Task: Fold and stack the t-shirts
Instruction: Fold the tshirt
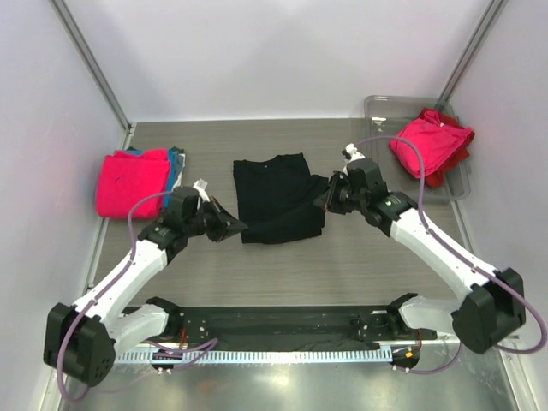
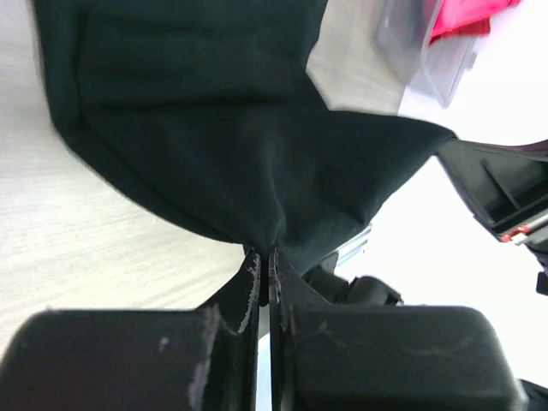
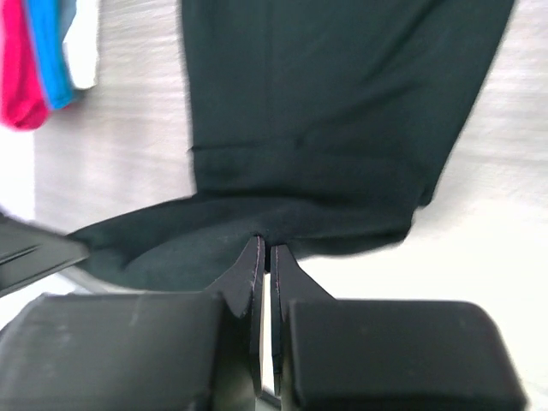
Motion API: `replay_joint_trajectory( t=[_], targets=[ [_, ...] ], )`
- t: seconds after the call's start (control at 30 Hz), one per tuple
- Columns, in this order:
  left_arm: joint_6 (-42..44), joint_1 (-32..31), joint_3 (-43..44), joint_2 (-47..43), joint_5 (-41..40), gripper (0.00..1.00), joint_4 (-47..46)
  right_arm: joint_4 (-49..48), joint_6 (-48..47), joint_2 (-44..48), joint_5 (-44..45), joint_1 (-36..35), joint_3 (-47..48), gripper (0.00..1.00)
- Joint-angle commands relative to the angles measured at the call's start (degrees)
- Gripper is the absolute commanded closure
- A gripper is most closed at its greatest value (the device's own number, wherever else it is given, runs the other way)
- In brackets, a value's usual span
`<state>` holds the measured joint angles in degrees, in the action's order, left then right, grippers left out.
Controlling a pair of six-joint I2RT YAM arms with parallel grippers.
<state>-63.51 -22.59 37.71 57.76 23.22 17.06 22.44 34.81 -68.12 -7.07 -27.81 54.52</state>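
Both arms angle inward toward each other, the left gripper [image 1: 231, 227] and right gripper [image 1: 329, 197] each clamped shut on an edge of the black t-shirt [image 1: 274, 195].

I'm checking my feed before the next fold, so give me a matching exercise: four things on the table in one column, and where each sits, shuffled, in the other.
Things
1. black t-shirt
2. pink t-shirt
3. teal-blue t-shirt
4. clear tray

Places
A. far right corner, with heaped shirts inside
B. top of the folded pile at the left
C. centre, pinched by the left fingers and right fingers
D. edge showing beside the pink, in the left pile

Pairs: 1-C, 2-B, 3-D, 4-A
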Motion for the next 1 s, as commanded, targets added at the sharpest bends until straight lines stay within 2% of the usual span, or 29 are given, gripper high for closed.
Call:
replay_joint_trajectory(
  t=[0.0,0.13,0.47,0.8,0.97],
  targets=[
    [3.2,1.6,7.0,2.8,2.3,1.0,-2.3,-1.6,-4.0,-3.5,5.6,0.2,6.3,0.99],
    [5.8,3.6,11.9,7.9,1.4,1.0,-0.6,-1.9,-5.9,-11.0,6.8,0.9,11.6,0.99],
    [9.4,8.1,20.7,20.1,3.1,1.0,-1.3,-4.4,-5.5,-21.8,6.5,4.0,21.2,0.99],
    [10.1,12.4,30.3,32.8,4.5,1.0,-2.8,-6.3,-5.1,-31.2,5.1,6.2,28.6,0.99],
    [8.9,12.9,34.6,38.2,1.6,1.0,-4.4,-6.8,-3.6,-37.9,3.8,8.0,34.1,0.99]
  ],
)
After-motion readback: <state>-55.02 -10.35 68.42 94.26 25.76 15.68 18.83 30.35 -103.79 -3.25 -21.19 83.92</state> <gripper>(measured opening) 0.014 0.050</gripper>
